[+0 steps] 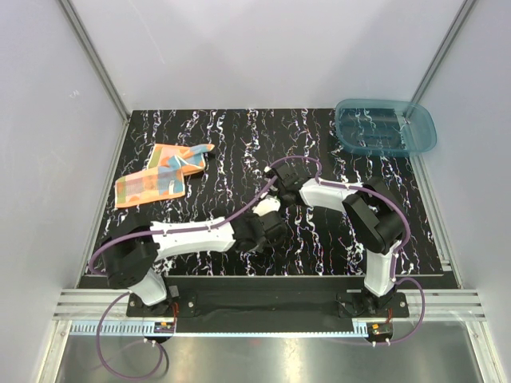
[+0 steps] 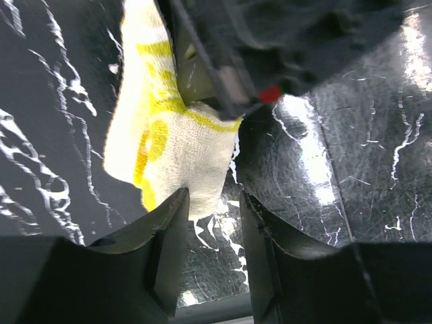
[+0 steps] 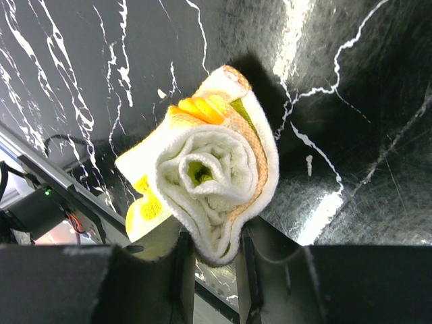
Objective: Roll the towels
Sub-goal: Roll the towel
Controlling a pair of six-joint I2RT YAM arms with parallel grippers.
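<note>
Left claw (image 2: 214, 202) first: on its wrist camera I see the jaws partly open, with dark tabletop showing in the gap between them. The lower end of the yellow towel (image 2: 169, 142) sits at the fingertips, against the left-hand finger, and I cannot confirm a pinch. Working across the table (image 1: 319, 255) from the left in the overhead view, the orange towel (image 1: 160, 177), with blue and white patches, lies flat and loosely folded near the far left corner, well apart from both arms. Both arms meet near the middle of the table, where the yellow towel is; from overhead they largely hide it. Right claw (image 3: 214, 244): narrow and clamped on the yellow towel. Its wrist camera shows the towel end-on as a tight spiral roll, the bottom of the roll wedged between the two fingers. At the far right corner stands the teal bin (image 1: 385, 128).
</note>
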